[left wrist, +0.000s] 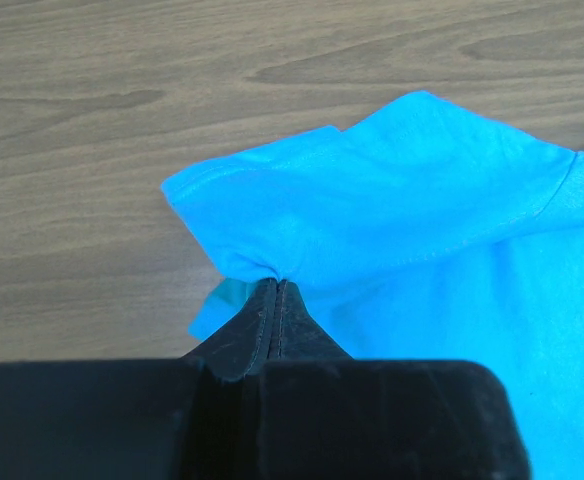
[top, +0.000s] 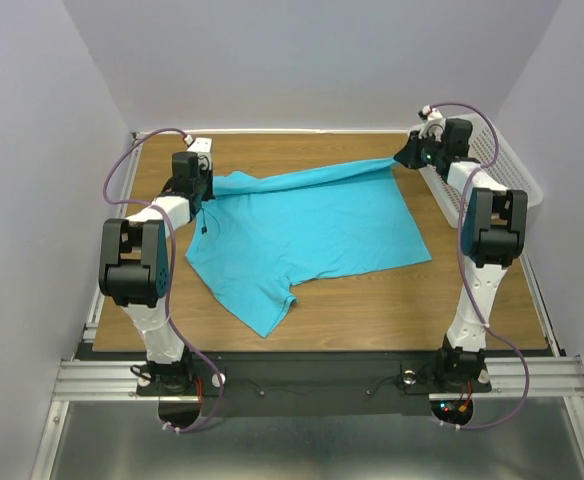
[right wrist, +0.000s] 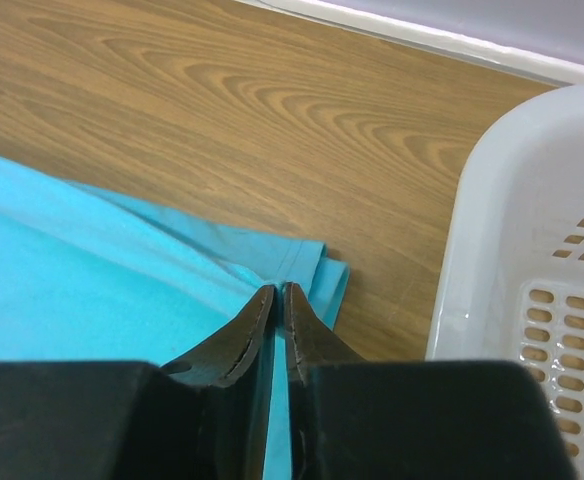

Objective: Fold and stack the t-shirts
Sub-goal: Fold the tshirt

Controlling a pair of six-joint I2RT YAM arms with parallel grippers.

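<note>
One turquoise t-shirt (top: 307, 235) lies spread on the wooden table, its far edge pulled taut between my two grippers. My left gripper (top: 204, 186) is shut on the shirt's far left corner; in the left wrist view the fabric (left wrist: 402, 200) bunches at the closed fingertips (left wrist: 277, 284). My right gripper (top: 409, 153) is shut on the far right corner, beside the basket; in the right wrist view the hemmed corner (right wrist: 302, 262) is pinched between the fingertips (right wrist: 279, 290). A sleeve (top: 267, 312) points toward the near edge.
A white perforated plastic basket (top: 517, 175) stands along the table's right edge, close to my right gripper, and shows in the right wrist view (right wrist: 517, 250). Grey walls enclose the table.
</note>
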